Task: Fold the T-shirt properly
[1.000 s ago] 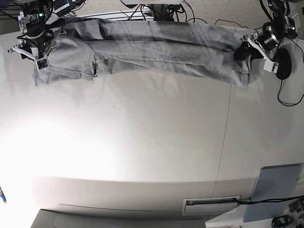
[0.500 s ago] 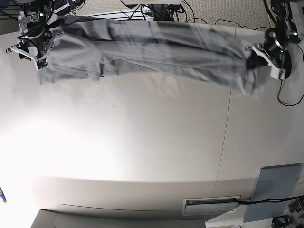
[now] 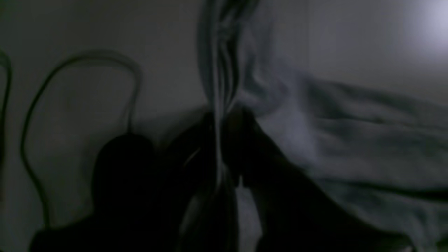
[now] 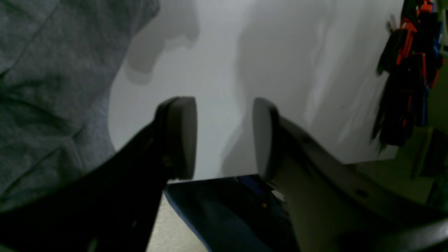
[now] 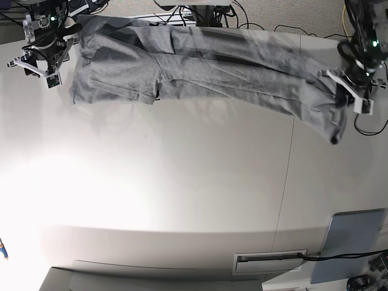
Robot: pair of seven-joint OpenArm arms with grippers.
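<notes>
T-shirt [image 5: 200, 70] motion-blurred, far edge cropped.

Left wrist view dim, perhaps motion-blurred; glare whitens the table [image 5: 91, 200]; T-shirt [image 5: 200, 66] smeared.

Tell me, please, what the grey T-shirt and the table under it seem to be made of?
The heather-grey T-shirt: probably soft cotton knit, matte, since it drapes and wrinkles. The white table: a smooth, hard, slightly glossy surface, perhaps laminate, since it shows glare.
</notes>
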